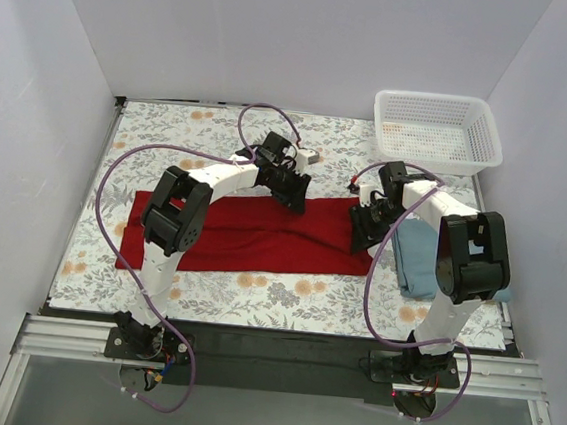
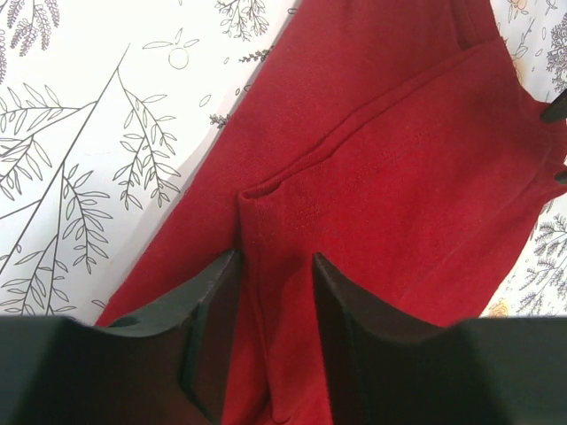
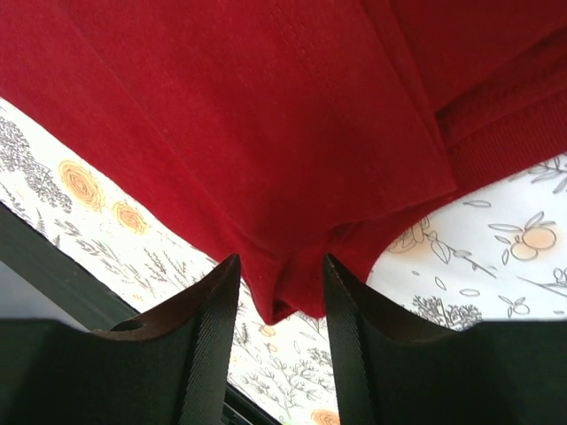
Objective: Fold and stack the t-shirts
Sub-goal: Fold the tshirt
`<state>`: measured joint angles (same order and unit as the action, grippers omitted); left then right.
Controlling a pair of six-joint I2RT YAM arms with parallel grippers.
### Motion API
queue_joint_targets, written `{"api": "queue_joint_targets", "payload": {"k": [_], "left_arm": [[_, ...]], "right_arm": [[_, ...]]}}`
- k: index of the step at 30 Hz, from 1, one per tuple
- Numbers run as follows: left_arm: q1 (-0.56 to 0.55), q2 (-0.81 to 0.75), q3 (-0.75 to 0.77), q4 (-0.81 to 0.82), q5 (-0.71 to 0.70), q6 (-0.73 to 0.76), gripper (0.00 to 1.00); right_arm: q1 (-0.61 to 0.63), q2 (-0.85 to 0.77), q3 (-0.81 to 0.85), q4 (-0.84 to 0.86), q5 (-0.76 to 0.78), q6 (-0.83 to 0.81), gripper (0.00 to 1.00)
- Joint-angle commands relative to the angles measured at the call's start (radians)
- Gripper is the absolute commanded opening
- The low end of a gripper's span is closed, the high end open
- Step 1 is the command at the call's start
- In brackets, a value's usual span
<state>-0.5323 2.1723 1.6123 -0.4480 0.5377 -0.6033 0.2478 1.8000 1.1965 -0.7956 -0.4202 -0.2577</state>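
On the floral table (image 1: 285, 298) we log the red t-shirt (image 1: 251, 238) lying as a long band across the middle. Left gripper (image 1: 295, 200) sits at the band's far edge; in its wrist view the fingers (image 2: 211, 336) are drawn in on a hemmed fold of red cloth. Right gripper (image 1: 362, 235) is part open at the shirt's right end, a bunched corner between its fingers. Blue-grey t-shirt (image 1: 417, 271) lies just right of it, partly under the right arm (image 1: 475, 256). White basket (image 1: 436, 137) sits in the far right corner.
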Motion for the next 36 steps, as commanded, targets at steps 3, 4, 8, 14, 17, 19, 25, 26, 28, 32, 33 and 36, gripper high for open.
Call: {"api": "queue_joint_targets", "payload": {"k": [3,4,8,14,17,19,25,26,28,32,33,36], "left_arm": [[-0.003,-0.066,0.000,0.002,0.014,-0.013,0.27],[-0.003,-0.066,-0.005,0.002,0.015,-0.013,0.26],[-0.003,-0.092,-0.018,0.009,0.019,-0.016,0.20],[-0.003,-0.098,-0.017,0.009,0.039,-0.027,0.04],[-0.003,-0.104,-0.017,0.003,0.045,-0.030,0.00],[-0.003,-0.112,-0.017,-0.001,0.042,-0.030,0.00],[-0.003,-0.135,-0.011,-0.021,0.030,-0.033,0.00],[-0.003,-0.141,-0.009,-0.027,0.028,-0.036,0.00],[-0.003,-0.154,-0.014,-0.044,0.028,-0.046,0.00],[-0.003,-0.177,-0.034,-0.099,0.021,-0.052,0.00],[-0.003,-0.181,-0.054,-0.109,0.018,-0.053,0.00],[-0.003,-0.212,-0.101,-0.127,0.002,-0.058,0.00]], "right_arm": [[-0.007,0.018,0.023,0.022,-0.075,0.018,0.43],[-0.007,0.019,0.025,0.022,-0.080,0.020,0.43],[-0.007,0.024,0.031,0.019,-0.092,0.023,0.39],[-0.008,0.035,0.043,0.025,-0.081,0.032,0.40],[-0.013,0.032,0.049,0.022,-0.088,0.032,0.40],[-0.015,0.021,0.049,0.019,-0.097,0.026,0.39],[-0.015,0.021,0.049,0.018,-0.121,0.005,0.07],[-0.015,0.021,0.051,0.015,-0.123,0.003,0.01],[-0.015,0.024,0.052,0.015,-0.115,-0.005,0.01],[-0.012,0.022,0.055,0.009,-0.098,-0.031,0.01],[-0.012,0.019,0.055,0.007,-0.088,-0.038,0.01],[-0.007,-0.005,0.040,0.001,-0.068,-0.080,0.01]]}}
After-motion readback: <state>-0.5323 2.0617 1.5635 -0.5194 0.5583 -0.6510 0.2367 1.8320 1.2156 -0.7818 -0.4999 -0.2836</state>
